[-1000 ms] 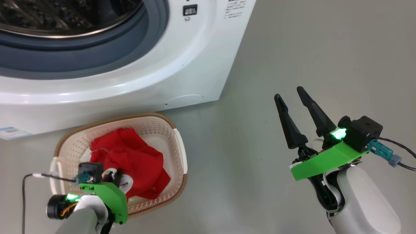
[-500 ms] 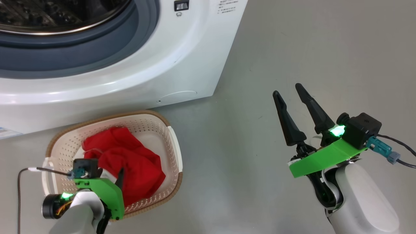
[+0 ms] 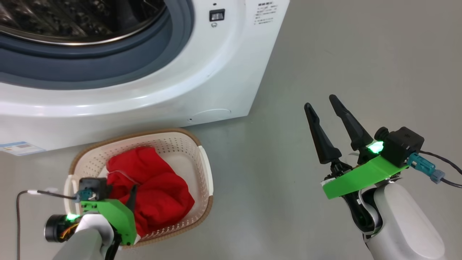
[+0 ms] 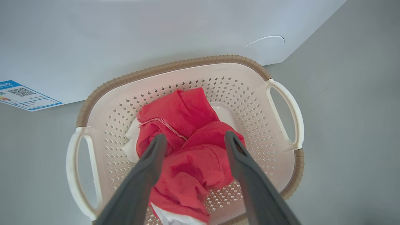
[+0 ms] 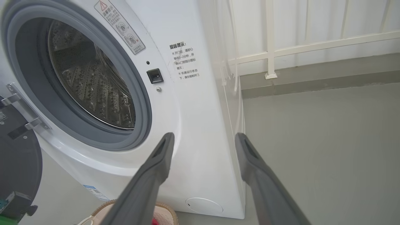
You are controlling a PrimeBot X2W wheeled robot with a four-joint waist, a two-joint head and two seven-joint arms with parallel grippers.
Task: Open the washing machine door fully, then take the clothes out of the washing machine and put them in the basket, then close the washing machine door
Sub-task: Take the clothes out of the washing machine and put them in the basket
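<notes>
L tool [image 4: 195, 136] wide open, empty, over red clothes [image 4: 193, 170] heaped in basket [image 4: 175, 65]. R tool [image 3: 320, 101] wide open too, over floor [image 3: 353, 54].

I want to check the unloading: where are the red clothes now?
In the head view the clothes lie at lower left inside the basket, before the washing machine, under the left gripper.
</notes>
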